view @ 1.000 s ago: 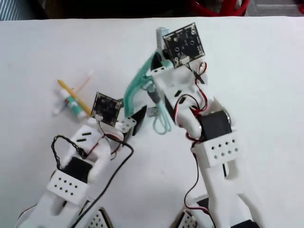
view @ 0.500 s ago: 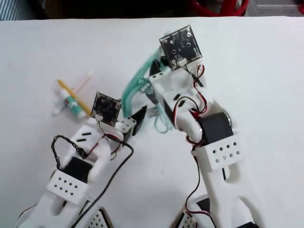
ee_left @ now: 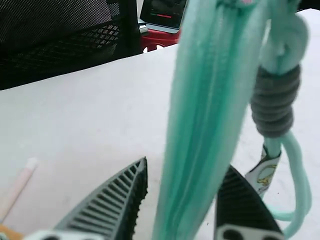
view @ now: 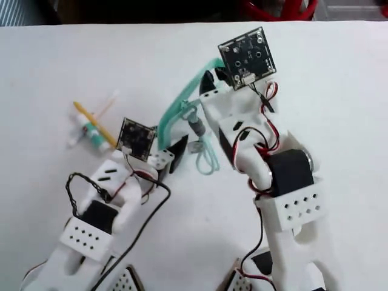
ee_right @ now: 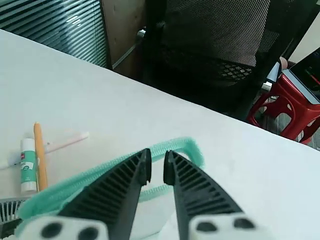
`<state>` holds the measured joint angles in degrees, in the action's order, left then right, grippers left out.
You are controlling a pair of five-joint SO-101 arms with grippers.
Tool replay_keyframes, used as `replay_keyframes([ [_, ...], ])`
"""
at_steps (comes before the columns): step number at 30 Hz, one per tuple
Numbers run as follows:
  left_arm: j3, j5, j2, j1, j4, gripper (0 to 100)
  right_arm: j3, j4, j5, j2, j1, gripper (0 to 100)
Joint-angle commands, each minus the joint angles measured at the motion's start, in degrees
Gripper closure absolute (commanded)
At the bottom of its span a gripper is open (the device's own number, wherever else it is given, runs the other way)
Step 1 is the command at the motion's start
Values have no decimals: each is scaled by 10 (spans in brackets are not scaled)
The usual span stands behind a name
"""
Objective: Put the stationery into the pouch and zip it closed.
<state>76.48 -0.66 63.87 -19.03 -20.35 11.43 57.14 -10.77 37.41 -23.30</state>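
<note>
Seen from the high view, the teal mesh pouch (view: 173,109) stands on edge on the white table (view: 339,91), running from 1 o'clock down to 7 o'clock between the two arms. Left gripper (view: 173,147) at the pouch's 7 o'clock end; right gripper (view: 209,82) at its 1 o'clock end. Grey cord toggle (view: 196,125) and pale teal cord loop (view: 207,159) lie at 4 o'clock of the pouch. Well off at 9 o'clock, outside the pouch: yellow wooden pencil (view: 91,121), white glue stick with a green label (view: 91,133), thin white-and-pink pen (view: 106,103), close together.

Left wrist view: left gripper (ee_left: 187,167) jaws stand open around the pouch (ee_left: 205,125), one on each side of the mesh. Toggle (ee_left: 274,107) hangs just beside it.

Right wrist view: right gripper (ee_right: 156,156) jaws clenched almost together, a thin slit between, directly over the pouch's rim (ee_right: 192,149). Whether they pinch any part of it, cannot tell. Pencil (ee_right: 40,160), glue stick (ee_right: 27,167) and pen (ee_right: 67,141) lie on the table beyond the pouch.
</note>
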Motion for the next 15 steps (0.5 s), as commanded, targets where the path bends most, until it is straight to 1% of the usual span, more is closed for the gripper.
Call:
replay_keyframes([
  [1,-2,4,7,4,14,786,-29,5,1,15,8,950],
  [7,-2,4,10,4,14,786,-28,7,3,36,18,950],
  [11,-2,4,10,4,14,786,-27,2,3,119,12,950],
  [15,-2,4,9,5,14,786,-29,-12,4,217,-21,947],
])
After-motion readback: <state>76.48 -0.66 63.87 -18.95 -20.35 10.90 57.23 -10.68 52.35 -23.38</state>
